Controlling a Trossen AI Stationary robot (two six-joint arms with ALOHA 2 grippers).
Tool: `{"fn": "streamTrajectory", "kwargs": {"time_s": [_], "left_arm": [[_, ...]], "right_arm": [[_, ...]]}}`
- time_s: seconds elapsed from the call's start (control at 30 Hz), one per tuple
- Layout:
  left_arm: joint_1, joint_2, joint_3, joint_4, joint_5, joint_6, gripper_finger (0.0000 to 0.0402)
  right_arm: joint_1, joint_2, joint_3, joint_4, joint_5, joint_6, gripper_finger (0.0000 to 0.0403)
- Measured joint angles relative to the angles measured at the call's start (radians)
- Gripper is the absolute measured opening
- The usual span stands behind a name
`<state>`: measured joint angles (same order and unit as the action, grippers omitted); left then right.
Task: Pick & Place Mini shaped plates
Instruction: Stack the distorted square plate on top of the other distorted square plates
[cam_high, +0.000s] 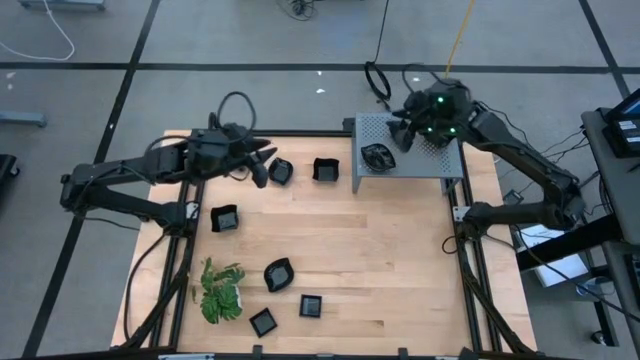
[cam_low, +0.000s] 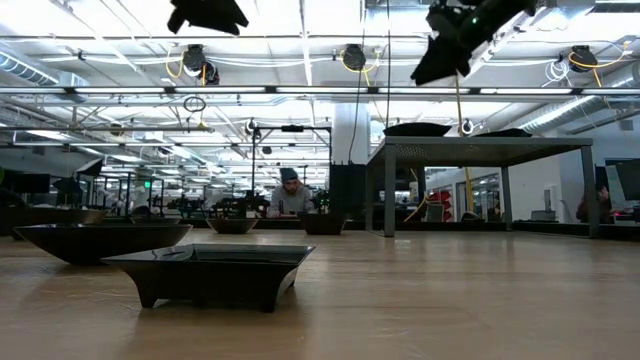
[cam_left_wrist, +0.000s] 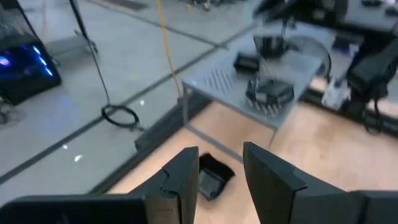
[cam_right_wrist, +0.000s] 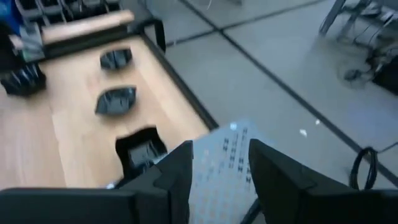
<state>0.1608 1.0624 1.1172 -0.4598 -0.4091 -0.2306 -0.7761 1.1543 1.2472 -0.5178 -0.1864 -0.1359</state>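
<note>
The right gripper (cam_high: 408, 128) hangs over the grey perforated stand (cam_high: 440, 160) at the table's far right corner, fingers spread and empty — a release step, judging by the leaf-like plate (cam_high: 378, 155) lying on the stand just beside it. The left gripper (cam_high: 262, 165) hovers at the far edge near two square plates (cam_high: 281, 171), fingers apart with nothing between them. More mini plates (cam_high: 278, 273) lie scattered on the wooden table (cam_high: 380, 260) by the green plant (cam_high: 220, 292). Next — probably descend on the nearest dish and close on its rim.
</note>
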Motion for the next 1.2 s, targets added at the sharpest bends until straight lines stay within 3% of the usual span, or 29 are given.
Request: {"fn": "streamTrajectory", "kwargs": {"time_s": [0.1, 0.33, 0.5, 0.77, 1.03, 1.2], "left_arm": [[0.013, 0.063, 0.0, -0.009, 0.046, 0.02, 0.0129], [0.057, 0.254, 0.0, -0.008, 0.072, 0.25, 0.0129], [0.098, 0.408, -0.001, 0.011, 0.169, 0.355, 0.0129], [0.108, 0.63, -0.001, 0.223, 0.196, 0.593, 0.0129], [0.108, 0.767, -0.001, 0.386, 0.295, 0.611, 0.0129], [0.113, 0.839, -0.001, 0.467, 0.296, 0.606, 0.0129]], "right_arm": [[0.0, -0.031, 0.0, 0.024, -0.001, 0.032, 0.014], [0.0, -0.053, 0.0, 0.033, -0.001, 0.043, 0.0139], [0.0, -0.053, 0.0, 0.027, -0.001, 0.043, 0.0135], [0.0, -0.053, 0.0, 0.027, -0.001, 0.043, 0.0133], [0.0, -0.053, 0.0, 0.027, -0.001, 0.012, 0.0131], [0.0, -0.053, 0.0, 0.027, 0.0, 0.006, 0.013]]}}
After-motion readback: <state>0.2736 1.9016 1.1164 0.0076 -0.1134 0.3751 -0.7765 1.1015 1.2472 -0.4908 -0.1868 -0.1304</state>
